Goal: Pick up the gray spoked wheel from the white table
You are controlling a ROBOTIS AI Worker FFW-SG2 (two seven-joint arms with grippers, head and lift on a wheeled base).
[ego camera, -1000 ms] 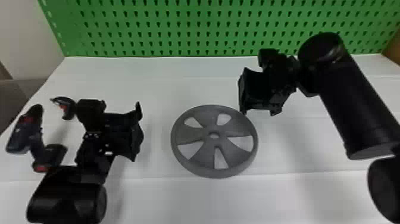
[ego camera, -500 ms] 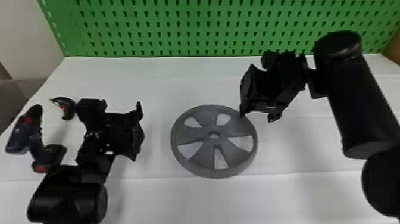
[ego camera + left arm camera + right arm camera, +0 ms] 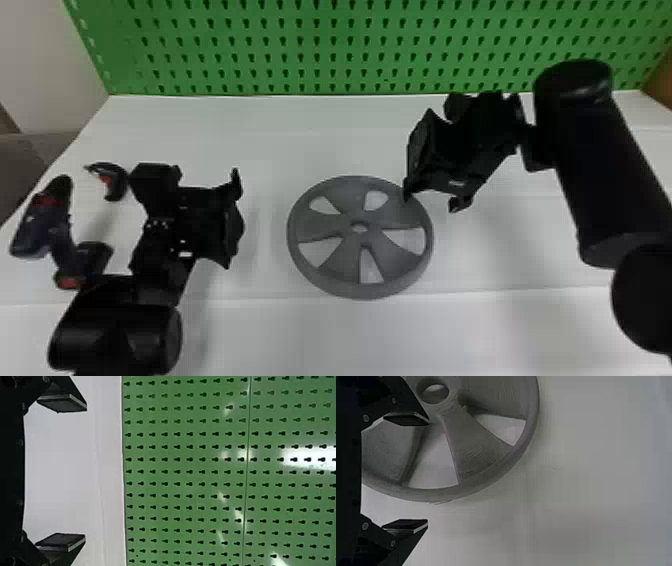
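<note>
Wheel [image 3: 342,260] is lying flat mid-table, with white table [image 3: 250,130] showing all round its rim and green pegboard [image 3: 300,45] along the back edge. Right arm [image 3: 610,175] bends in from the right, right gripper [image 3: 431,200] angled down by the rim, fingers part open. Left gripper [image 3: 232,220] is parked off left, wide open.

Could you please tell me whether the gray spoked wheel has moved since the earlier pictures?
No, the wheel lies where it did, judged against the green pegboard in the head view.
</note>
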